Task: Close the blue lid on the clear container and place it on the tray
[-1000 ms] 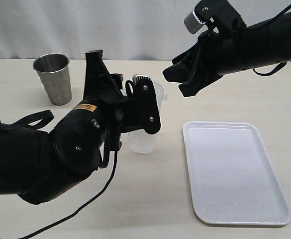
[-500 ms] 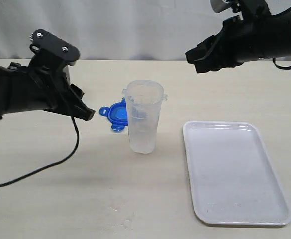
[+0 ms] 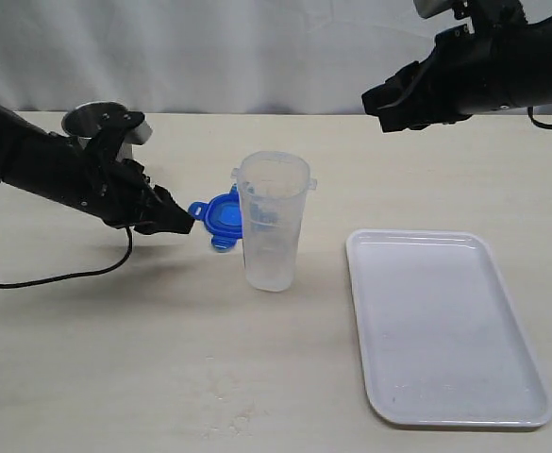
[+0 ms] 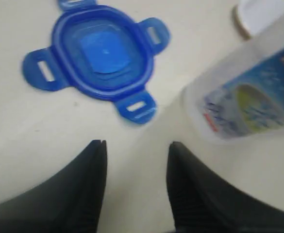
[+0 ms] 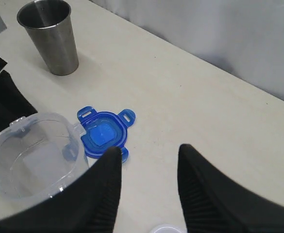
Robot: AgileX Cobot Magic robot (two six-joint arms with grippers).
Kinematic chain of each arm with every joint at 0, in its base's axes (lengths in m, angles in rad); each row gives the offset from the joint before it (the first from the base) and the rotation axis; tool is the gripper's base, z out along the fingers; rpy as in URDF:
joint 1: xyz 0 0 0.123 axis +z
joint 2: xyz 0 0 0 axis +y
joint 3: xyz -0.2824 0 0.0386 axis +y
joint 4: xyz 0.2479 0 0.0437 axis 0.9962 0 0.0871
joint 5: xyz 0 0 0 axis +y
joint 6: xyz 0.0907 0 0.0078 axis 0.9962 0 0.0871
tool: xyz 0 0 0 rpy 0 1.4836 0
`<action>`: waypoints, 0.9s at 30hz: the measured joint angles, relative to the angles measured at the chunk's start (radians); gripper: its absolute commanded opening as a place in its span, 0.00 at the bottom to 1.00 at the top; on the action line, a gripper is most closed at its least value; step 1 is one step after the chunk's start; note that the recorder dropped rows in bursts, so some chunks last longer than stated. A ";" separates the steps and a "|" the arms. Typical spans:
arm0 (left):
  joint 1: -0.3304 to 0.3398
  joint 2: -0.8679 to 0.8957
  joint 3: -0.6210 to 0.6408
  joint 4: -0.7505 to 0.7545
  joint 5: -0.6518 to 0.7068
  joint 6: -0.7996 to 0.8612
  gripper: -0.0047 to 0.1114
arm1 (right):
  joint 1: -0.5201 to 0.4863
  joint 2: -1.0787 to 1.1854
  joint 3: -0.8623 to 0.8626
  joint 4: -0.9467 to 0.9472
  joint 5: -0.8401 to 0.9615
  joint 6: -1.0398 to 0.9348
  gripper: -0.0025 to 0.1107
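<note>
Table (image 3: 115, 377): pale beige top, white curtain behind.

Tray (image 3: 445, 326): white, flat, low rim, lying on the table on the right side of the exterior view, nothing on it. Well apart from both arms.

Right arm: raised high over the far right of the table. Right gripper (image 5: 146, 160) has its fingers parted with a plain gap between them and nothing held; its wrist camera looks down on the cup, lid and container from above.

Left arm: stretched low across the left side of the table. Left gripper (image 4: 136, 145) points at the lid, tips just short of it, not touching. Fingers (image 4: 86, 179) stand partly open with bare table between them, holding nothing.

Container (image 3: 273, 222): clear, tall, upright, open at the top, standing near the middle of the table, left of the tray and apart from it. Printed label on its side in the left wrist view.

Steel cup (image 5: 50, 36): upright at the far left, mostly hidden behind the left arm in the exterior view.

Lid (image 4: 103, 51): blue, flat on the table just beside the container, on the side toward the left gripper, four flaps spread outward.
</note>
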 measured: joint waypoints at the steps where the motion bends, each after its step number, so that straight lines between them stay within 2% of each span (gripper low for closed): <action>1: 0.000 0.011 -0.007 0.000 -0.036 -0.012 0.43 | 0.000 0.000 0.000 0.000 0.000 0.000 0.35; 4: 0.002 0.041 -0.038 0.004 -0.073 -0.006 0.43 | 0.000 0.000 0.000 0.001 0.000 -0.011 0.35; 8: -0.077 0.043 -0.045 0.085 -0.069 0.302 0.43 | 0.000 0.000 0.000 0.001 0.000 -0.050 0.35; 11: -0.112 0.045 -0.045 0.150 -0.090 0.424 0.43 | 0.000 0.000 0.000 0.001 0.000 -0.054 0.35; 15: -0.128 0.052 -0.045 0.177 -0.140 0.569 0.43 | 0.000 0.000 0.000 0.001 0.000 -0.058 0.35; 22: -0.130 0.095 -0.045 0.143 -0.199 0.731 0.43 | 0.000 0.000 0.000 0.001 0.002 -0.066 0.35; 27: -0.132 0.111 -0.045 0.120 -0.203 0.740 0.43 | 0.000 0.000 0.000 0.001 0.002 -0.076 0.35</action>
